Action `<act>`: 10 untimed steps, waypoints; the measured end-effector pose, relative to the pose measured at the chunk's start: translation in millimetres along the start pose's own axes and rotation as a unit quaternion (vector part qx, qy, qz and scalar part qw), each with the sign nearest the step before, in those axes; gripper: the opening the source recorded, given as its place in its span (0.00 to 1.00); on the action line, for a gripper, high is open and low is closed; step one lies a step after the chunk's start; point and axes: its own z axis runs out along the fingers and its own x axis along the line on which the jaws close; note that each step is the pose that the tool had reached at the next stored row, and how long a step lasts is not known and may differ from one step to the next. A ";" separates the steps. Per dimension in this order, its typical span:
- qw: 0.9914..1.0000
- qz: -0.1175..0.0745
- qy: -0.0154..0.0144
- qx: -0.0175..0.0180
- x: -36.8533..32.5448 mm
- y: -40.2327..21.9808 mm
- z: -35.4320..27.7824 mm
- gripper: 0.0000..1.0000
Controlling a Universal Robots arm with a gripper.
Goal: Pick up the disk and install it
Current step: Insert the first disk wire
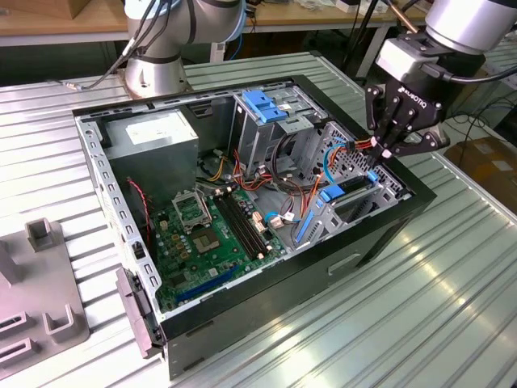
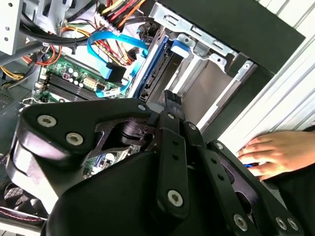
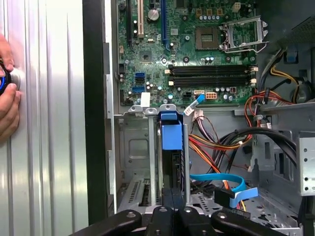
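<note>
Claw point(image 1: 386, 151) is pinched narrow, fingertips together, nothing held between them. It hangs over the PC case point(image 1: 388, 234), at the case's corner on the exterior view's right.

The disk point(image 1: 333, 192) stands on edge in the metal drive bay point(image 3: 133, 147) inside that same corner of the case, with its blue carrier frame facing up out of the case. In both wrist views the closed claw point(image 3: 172, 209) lines up straight over the disk's point(image 3: 172, 135) top edge. The exterior view shows the tips above it, apart from the case rim. Can't tell contact from the second wrist view: the claw point(image 2: 170, 98) overlaps the end of the disk point(image 2: 156, 69).

A blue flat cable point(image 3: 221, 179) loops inside the case just beside the bay. The motherboard point(image 1: 210, 226) lies on the case floor, well apart from the claw.

A person's hand point(image 2: 275, 155) rests on the ribbed table point(image 1: 404, 323) outside the case wall nearest the disk.
</note>
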 end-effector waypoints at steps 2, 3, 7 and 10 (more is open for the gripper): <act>1.000 0.000 0.000 0.000 -0.1 -2.9 -0.1 0.10; 1.000 0.000 0.000 0.000 -0.3 -5.0 -0.1 0.10; 1.000 0.000 0.000 0.000 -0.5 -8.3 0.1 0.10; 1.000 -0.008 0.000 0.000 -0.7 -12.1 0.3 0.10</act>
